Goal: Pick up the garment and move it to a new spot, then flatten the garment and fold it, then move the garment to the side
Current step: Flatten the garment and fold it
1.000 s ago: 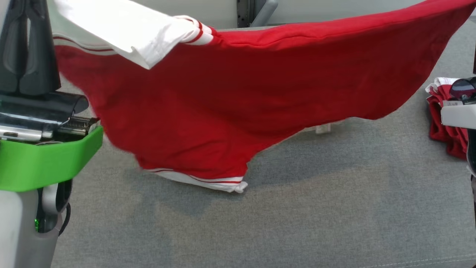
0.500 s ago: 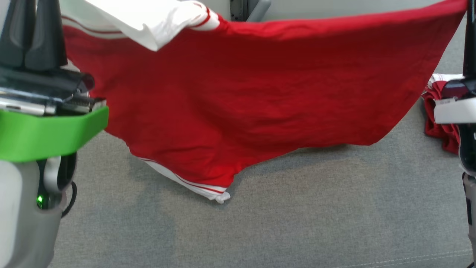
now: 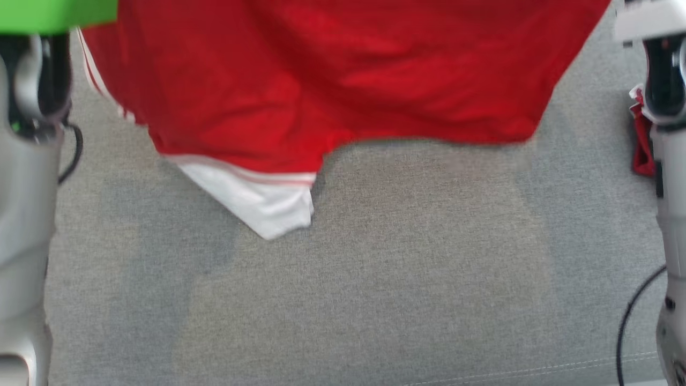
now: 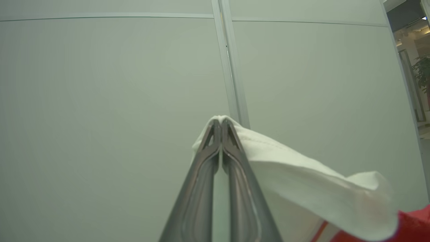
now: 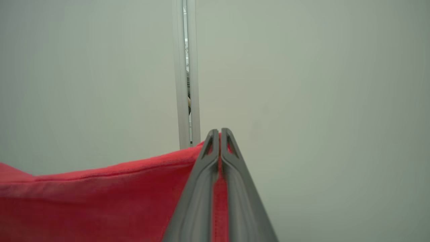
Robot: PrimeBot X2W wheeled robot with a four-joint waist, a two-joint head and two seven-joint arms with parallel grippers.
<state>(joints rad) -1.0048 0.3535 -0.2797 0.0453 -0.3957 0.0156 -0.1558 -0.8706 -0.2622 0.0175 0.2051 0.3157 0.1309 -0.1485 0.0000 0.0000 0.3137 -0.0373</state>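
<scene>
Hanging stretched between both arms, the red garment is held above the grey surface, one white sleeve dangling low. The left gripper pinches white fabric, the right gripper the red edge (both clamped tight). Pickup looks done; flattening, folding and setting aside remain.

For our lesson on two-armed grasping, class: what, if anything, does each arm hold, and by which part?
Both hold the garment: the left jaws shut on its white edge, the right jaws on its red edge.
</scene>
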